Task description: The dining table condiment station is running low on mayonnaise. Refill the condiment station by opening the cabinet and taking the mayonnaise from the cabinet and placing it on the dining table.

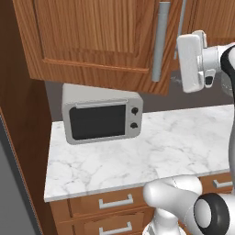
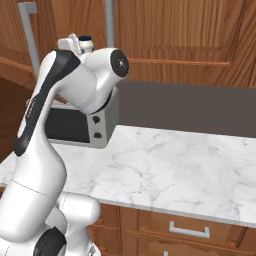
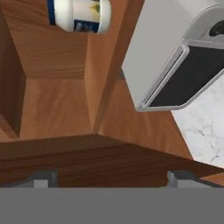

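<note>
My hand [image 3: 112, 178] spread wide and empty; above the microwave [image 3: 183, 57], the mayonnaise [image 3: 78, 15] shows cut off inside the cabinet [image 3: 57, 113].

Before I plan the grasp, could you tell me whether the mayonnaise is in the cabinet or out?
In: the hand view shows the mayonnaise enclosed by the wooden inner walls of the cabinet.

Counter [image 1: 174, 151] open across its middle and right; microwave [image 1: 102, 118] blocks the back left corner. Cabinet [image 1: 92, 36] overhangs close above it. In the hand view, the cabinet interior lies open, mayonnaise [image 3: 78, 15] standing unobstructed.
</note>
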You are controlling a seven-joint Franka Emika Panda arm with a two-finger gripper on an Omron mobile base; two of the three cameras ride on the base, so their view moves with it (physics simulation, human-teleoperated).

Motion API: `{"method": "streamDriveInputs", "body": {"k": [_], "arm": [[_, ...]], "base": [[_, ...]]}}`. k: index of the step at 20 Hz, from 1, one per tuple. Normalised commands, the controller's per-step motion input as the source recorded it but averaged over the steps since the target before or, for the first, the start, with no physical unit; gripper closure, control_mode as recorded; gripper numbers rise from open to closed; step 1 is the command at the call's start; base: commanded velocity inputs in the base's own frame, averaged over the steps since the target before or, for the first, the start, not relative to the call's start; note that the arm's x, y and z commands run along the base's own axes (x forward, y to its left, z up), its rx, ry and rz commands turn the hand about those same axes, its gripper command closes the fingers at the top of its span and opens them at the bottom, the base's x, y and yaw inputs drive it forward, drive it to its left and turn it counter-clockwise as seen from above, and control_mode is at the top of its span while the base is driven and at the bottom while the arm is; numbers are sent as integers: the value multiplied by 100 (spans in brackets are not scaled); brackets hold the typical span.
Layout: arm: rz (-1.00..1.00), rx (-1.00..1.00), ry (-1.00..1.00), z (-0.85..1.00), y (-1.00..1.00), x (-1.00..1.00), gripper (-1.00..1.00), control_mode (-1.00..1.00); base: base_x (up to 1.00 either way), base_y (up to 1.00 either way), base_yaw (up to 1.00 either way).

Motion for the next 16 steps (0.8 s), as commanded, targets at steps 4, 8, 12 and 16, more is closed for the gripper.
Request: {"method": "streamDriveInputs", "body": {"k": [4,8,12,16], "arm": [[26,5,10,0,52,-59,-100,-100],[28,6,4,0,51,-91,-100,-100],[30,3,0,-10,69,-100,-100,-100],[30,2,0,-25,75,-98,-100,-100]], "base": [[0,0,0],[0,0,0],[0,0,0],[0,0,0]]}}
